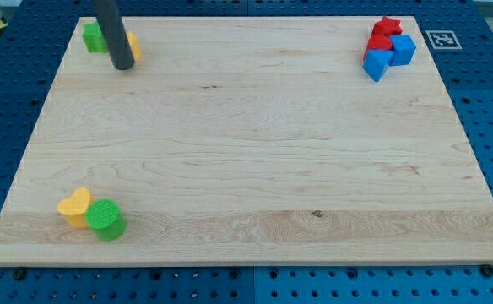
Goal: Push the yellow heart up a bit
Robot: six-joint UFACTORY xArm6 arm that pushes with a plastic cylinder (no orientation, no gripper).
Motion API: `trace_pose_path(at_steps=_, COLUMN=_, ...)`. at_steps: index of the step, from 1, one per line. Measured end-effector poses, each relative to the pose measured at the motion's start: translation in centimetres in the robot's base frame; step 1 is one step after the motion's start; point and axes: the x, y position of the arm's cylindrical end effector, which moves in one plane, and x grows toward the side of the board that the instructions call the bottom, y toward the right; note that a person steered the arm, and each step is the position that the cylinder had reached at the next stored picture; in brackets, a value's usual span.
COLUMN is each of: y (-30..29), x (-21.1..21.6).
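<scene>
The yellow heart (75, 207) lies near the board's bottom-left corner, touching a green cylinder (105, 219) on its right. My tip (122, 65) is at the view's top left, far above the heart. The rod stands right next to a green block (94, 37) and partly hides a yellow block (133, 46) behind it.
The wooden board (255, 143) rests on a blue pegboard table. At the top right a cluster holds a red star (387, 27), a red block (377, 44), a blue cube (403, 49) and a blue triangular block (376, 65). A marker tag (441, 39) sits beyond the top-right corner.
</scene>
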Motion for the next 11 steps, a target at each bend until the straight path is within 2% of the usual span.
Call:
trace_pose_path(at_steps=6, y=-0.1, x=-2.0)
trace_pose_path(at_steps=8, y=1.8, x=11.0)
trace_pose_path(at_steps=11, y=-1.7, x=11.9)
